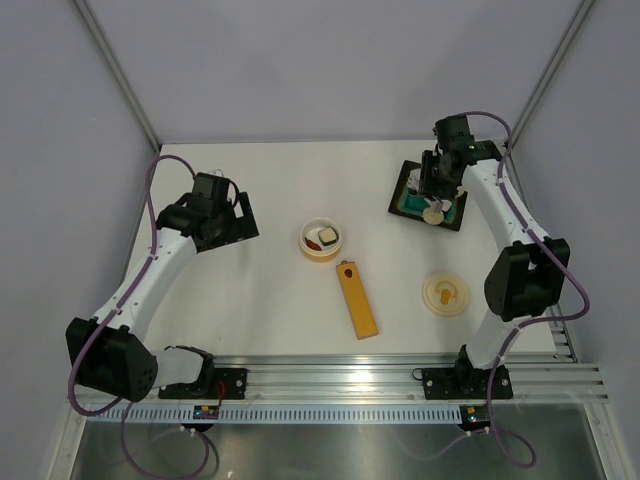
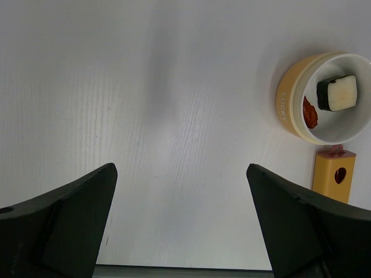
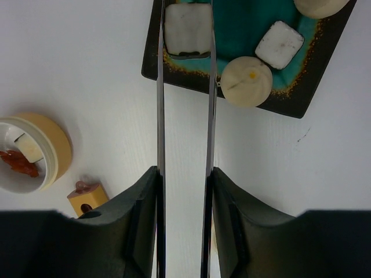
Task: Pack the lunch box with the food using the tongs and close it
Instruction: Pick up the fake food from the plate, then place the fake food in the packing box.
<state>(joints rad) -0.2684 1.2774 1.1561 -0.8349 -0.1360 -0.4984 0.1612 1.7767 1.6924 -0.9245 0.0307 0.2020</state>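
Note:
My right gripper [image 3: 185, 174] is shut on the tongs [image 3: 160, 116], whose two silver arms reach into the black tray [image 3: 174, 72]. A white square food block [image 3: 186, 23] sits between the tong arms at their far end. Another white block [image 3: 279, 44] and a cream oval [image 3: 246, 81] lie beside it in the tray. The lunch box [image 1: 322, 240] stands mid-table and holds a dark-edged white block [image 2: 337, 92] and a reddish bit [image 2: 311, 113]. Its lid [image 1: 446, 295] lies apart, near the right arm. My left gripper [image 2: 181, 174] is open over bare table, left of the lunch box [image 2: 293, 98].
A long orange-yellow bar [image 1: 356, 298] with a red dot lies just in front of the lunch box, slanting toward the near edge. The black tray [image 1: 428, 197] sits at the back right. Frame posts stand at the far corners.

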